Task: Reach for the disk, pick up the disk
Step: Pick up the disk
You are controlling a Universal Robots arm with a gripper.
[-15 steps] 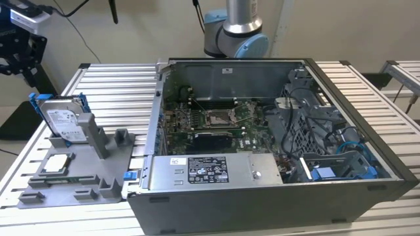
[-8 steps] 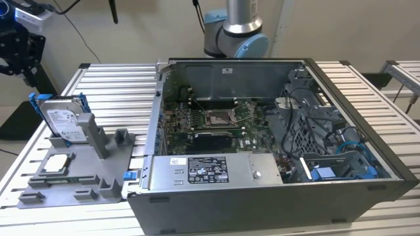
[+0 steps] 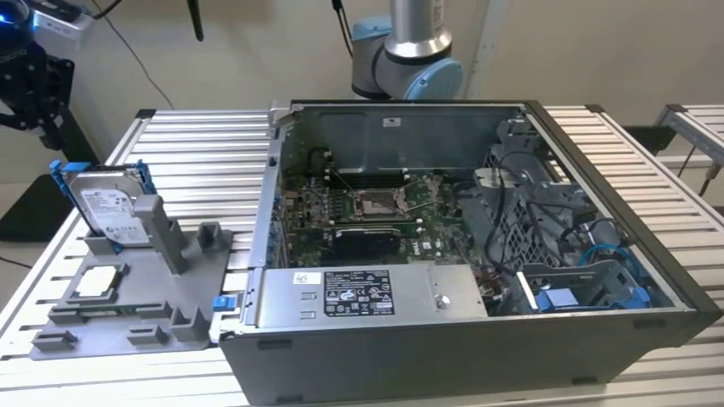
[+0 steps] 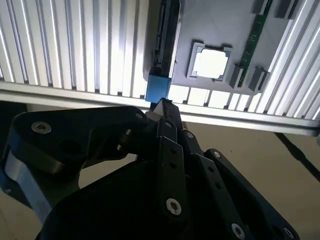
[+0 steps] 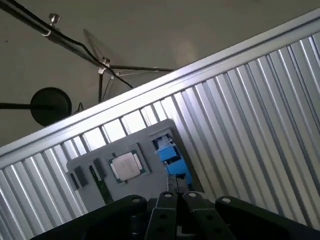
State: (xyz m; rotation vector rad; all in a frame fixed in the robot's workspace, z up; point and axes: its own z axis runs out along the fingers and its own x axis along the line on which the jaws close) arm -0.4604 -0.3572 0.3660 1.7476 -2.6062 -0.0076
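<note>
Fingers of the tool (image 4: 162, 106) lie drawn together into a single point with nothing between them, seen in both wrist views (image 5: 176, 197). In the exterior view the black tool hangs at the far corner on the exterior view's left, out beyond the edge of the desk (image 3: 192, 140) and only a small gap away from the disk (image 3: 110, 203). The disk stands upright on its edge in a slot at the far end of a grey holder (image 3: 142, 326), its white label facing the near side and blue rails showing along its edges. The holder lies on the slatted metal desk at the exterior view's left. In the second wrist view the disk (image 4: 166, 37) appears edge-on as a dark strip ending in a blue rail corner, in line with the tip of the tool. In the first wrist view its blue rail (image 5: 170, 152) shows just past the fingertips. A small square silver chip (image 3: 97, 281) sits flat in the holder nearer than the disk, also visible in both wrist views (image 4: 210, 64) (image 5: 125, 166). A long green circuit-board stick (image 4: 252, 42) lies beside the chip. An open computer case (image 3: 396, 377) takes up the middle of the desk, to the exterior view's right of the holder. The arm's grey and blue base (image 3: 408, 64) rises behind the case.
</note>
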